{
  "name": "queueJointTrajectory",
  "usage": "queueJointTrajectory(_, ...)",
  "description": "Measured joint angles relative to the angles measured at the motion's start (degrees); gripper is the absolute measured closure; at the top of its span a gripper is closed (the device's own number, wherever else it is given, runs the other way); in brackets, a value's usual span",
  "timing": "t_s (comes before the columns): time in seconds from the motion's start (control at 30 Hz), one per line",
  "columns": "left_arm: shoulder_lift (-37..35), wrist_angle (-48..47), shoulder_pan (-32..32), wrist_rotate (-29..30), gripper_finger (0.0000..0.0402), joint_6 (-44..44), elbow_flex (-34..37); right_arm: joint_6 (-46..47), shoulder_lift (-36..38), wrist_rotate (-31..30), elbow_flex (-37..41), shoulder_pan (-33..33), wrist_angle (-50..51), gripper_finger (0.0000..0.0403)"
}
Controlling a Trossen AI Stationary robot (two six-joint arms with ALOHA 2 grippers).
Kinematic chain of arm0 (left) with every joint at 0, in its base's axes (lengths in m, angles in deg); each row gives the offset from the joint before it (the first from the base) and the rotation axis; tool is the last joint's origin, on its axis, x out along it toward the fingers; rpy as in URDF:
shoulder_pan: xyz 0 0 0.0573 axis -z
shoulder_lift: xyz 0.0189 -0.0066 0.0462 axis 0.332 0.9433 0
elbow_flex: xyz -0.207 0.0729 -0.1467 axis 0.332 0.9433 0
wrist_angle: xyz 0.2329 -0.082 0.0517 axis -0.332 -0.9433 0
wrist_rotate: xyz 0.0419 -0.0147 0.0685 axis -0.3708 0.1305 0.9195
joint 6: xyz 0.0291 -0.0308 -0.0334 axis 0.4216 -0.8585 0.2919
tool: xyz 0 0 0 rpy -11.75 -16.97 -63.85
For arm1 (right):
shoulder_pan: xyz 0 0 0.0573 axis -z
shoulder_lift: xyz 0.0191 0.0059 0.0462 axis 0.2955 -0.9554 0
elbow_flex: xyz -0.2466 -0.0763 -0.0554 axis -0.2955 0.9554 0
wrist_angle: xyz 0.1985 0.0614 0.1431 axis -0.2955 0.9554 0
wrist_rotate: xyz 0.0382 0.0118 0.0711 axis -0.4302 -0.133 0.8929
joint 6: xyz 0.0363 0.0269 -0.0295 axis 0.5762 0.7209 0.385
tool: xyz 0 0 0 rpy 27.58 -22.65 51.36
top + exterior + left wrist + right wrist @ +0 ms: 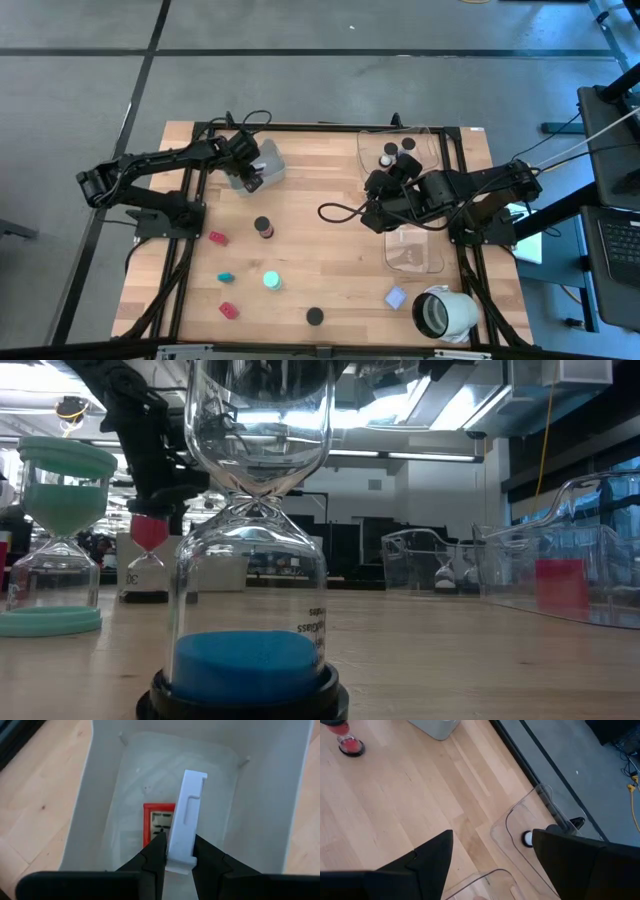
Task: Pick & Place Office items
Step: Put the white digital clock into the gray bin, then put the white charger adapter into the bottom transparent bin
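Note:
My left gripper (250, 180) is over the grey tray (266, 160) near the table's far edge, shut on a white flat piece (186, 815). A red piece (159, 822) lies on the tray's floor. My right gripper (492, 852) is open over the bare wood beside the clear trays and touches nothing. On the table stand a red block (217, 237), a small red hourglass (263, 227), a teal bit (226, 277), a teal hourglass (271, 281), another red block (228, 310), a black cap (314, 316) and a lavender cube (396, 297). My left gripper pinches the white piece by its near end (180, 856) between the two fingers (155, 855), coming from above and pointing down. The piece reaches on past the fingertips into the grey tray, beside the red piece. Whether its far end touches the tray's floor, I cannot tell.
Two clear trays sit on the right: the far one (432, 140) holds black caps (388, 152), the near one (432, 262) lies under my right arm. A big white hollow cylinder (445, 312) lies at the near right corner. In the low view a blue-sand hourglass (250, 660) fills the foreground.

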Motion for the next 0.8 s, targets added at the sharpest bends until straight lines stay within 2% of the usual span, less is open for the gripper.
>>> queueJointTrajectory(0.23,0.00,-0.55,0.00,0.00,0.0328,-0.13,0.00,0.09,-0.01,-0.09,0.00,0.00,0.00,0.0127)
queueJointTrajectory(0.67,0.00,-0.27,0.00,1.62,0.0281,0.34,-0.43,0.09,-0.02,0.31,0.00,0.00,-0.04,0.0127)
queueJointTrajectory(0.73,-0.10,-0.74,0.00,2.84,0.0275,1.06,-2.01,0.66,-0.02,2.20,0.00,0.02,-0.34,0.0127)
queueJointTrajectory(0.8,-0.30,-1.53,0.00,3.21,0.0271,1.75,-4.26,1.89,-0.02,6.70,0.00,0.02,-0.52,0.0127)
